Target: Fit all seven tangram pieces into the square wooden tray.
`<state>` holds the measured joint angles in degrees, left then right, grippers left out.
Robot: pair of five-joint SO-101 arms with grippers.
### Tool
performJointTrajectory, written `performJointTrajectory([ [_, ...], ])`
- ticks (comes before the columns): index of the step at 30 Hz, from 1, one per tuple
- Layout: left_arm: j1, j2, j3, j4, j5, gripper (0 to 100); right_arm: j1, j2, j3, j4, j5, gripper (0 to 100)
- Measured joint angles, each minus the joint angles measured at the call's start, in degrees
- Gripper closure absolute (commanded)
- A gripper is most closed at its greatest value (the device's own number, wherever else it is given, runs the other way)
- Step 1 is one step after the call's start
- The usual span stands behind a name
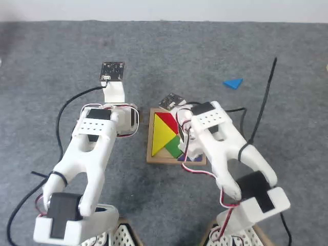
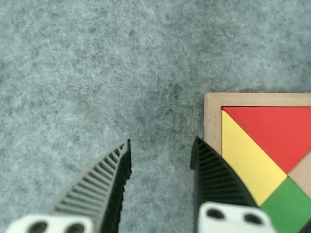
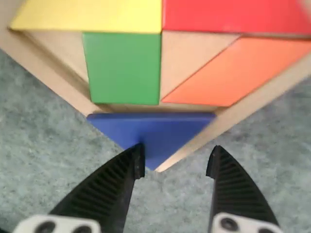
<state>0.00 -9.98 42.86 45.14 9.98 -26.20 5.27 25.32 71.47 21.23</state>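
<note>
Tray [image 3: 252,99] just ahead of right gripper [image 3: 177,162], holding red piece [image 3: 233,14], yellow piece [image 3: 92,14], green piece [image 3: 121,65], orange piece [image 3: 233,68]. Dark blue triangle [image 3: 153,131] at tray corner nearest gripper, tip beside one finger. Right gripper open, empty. Left gripper [image 2: 163,155] open, empty, over counter [image 2: 97,73], tray beside one finger. Light blue triangle [image 1: 233,83] well beyond right gripper.

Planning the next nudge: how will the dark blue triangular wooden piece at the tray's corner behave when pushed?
The dark blue triangular piece looks flat and rigid, probably light. It overlaps the square wooden tray's rim, so a push may tip it. Its smooth face might slip from the right gripper.
</note>
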Motion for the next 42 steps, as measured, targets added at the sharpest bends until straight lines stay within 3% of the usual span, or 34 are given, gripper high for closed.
performJointTrajectory([
  [13, 0.0, 0.0, 0.0, 0.0, 0.0, 80, 1.58, 4.84, -7.12, 1.32, -0.35, 77.9],
  [19, 0.0, 0.0, 0.0, 0.0, 0.0, 80, 10.55, -6.33, -14.86, 4.4, -0.35, 77.5],
  [23, 0.0, 0.0, 0.0, 0.0, 0.0, 80, 18.64, -6.33, -22.68, 4.75, -0.35, 73.8],
  [28, 0.0, 0.0, 0.0, 0.0, 0.0, 80, 23.03, 7.74, -32.18, -0.18, -3.08, 62.0],
  [38, 0.0, 0.0, 0.0, 0.0, 0.0, 80, 22.95, 40.97, -61.01, -6.33, -3.43, 62.3],
  [42, 0.0, 0.0, 0.0, 0.0, 0.0, 80, 22.77, 50.81, -73.23, -6.33, -9.23, 62.3],
])
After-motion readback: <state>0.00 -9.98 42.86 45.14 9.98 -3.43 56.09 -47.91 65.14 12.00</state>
